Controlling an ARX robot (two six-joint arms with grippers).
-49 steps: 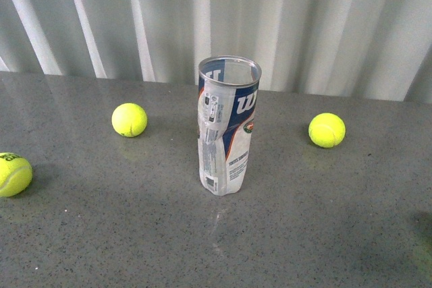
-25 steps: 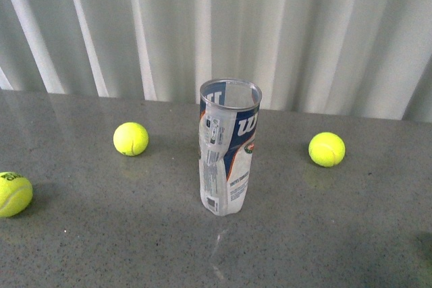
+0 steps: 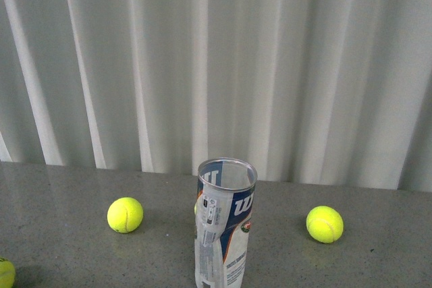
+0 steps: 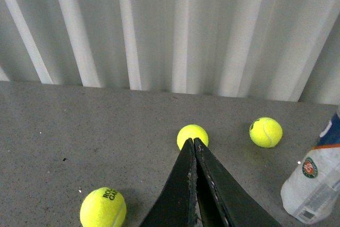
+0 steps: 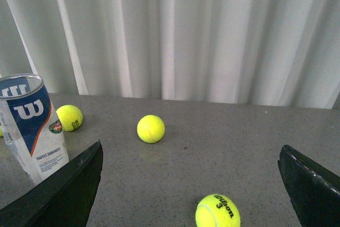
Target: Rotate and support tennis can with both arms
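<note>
- At lower left of the front view, just a sliver of a yellow ball at the frame edge; further right a second ball resting on the grey table. Could be clipped by an arm swinging in low and sent rolling toward the can.
- At lower centre, tennis can upright, open silver rim up, well apart from both balls, base cut off by the frame's lower edge. Walls dented, so likely to buckle or squirt out under an uneven squeeze.
- At lower right of the front view, a third ball, clear of the can.
- Neither arm visible in the front view; nothing touching the can yet.
- In the left wrist view, left gripper with fingers pressed together on nothing, pointing at a ball, can far at lower right. Clenched like that, only able to prod; a nudge high on the can could tip it.
- In the right wrist view, right gripper spread wide and empty, can at left edge beside one finger. Likely risk: a one-sided push before the other arm braces, toppling the can.
</note>
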